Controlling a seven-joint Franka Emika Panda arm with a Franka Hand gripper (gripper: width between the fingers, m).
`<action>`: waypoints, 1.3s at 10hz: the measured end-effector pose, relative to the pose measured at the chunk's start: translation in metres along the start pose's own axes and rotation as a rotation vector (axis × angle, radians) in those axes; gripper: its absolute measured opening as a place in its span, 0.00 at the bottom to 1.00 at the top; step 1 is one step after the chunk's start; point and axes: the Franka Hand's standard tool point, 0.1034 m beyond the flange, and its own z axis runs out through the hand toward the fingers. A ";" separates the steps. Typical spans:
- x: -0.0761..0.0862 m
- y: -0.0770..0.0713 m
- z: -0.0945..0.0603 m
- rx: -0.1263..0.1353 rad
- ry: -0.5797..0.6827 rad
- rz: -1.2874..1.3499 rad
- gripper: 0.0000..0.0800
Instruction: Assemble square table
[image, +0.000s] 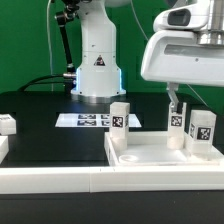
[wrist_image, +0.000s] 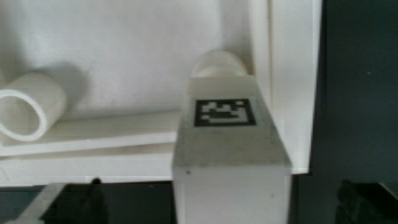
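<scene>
The square table's white tray-like top (image: 150, 160) lies at the front on the exterior view's right. Three tagged white legs show near it: one (image: 120, 115) at its back left corner and two (image: 178, 126) (image: 202, 130) by its right side. A fourth leg (image: 8, 123) sits far left. My gripper (image: 176, 100) hangs at the top of the rightmost one of the three, open. In the wrist view that tagged leg (wrist_image: 224, 130) stands between my gripper's (wrist_image: 222, 205) dark fingers (wrist_image: 80, 200), with a gap on each side. Beside it a white round tube-like part (wrist_image: 27, 100) rests on the top (wrist_image: 125, 50).
The arm's white base (image: 97, 60) stands at the back of the black table. The marker board (image: 85, 120) lies flat in front of it. A long white rail (image: 60, 180) runs along the front edge.
</scene>
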 end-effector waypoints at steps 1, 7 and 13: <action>0.000 -0.001 0.000 0.004 0.002 0.002 0.81; 0.011 0.013 0.006 0.048 0.030 -0.054 0.81; 0.009 0.008 0.007 0.052 0.029 -0.021 0.81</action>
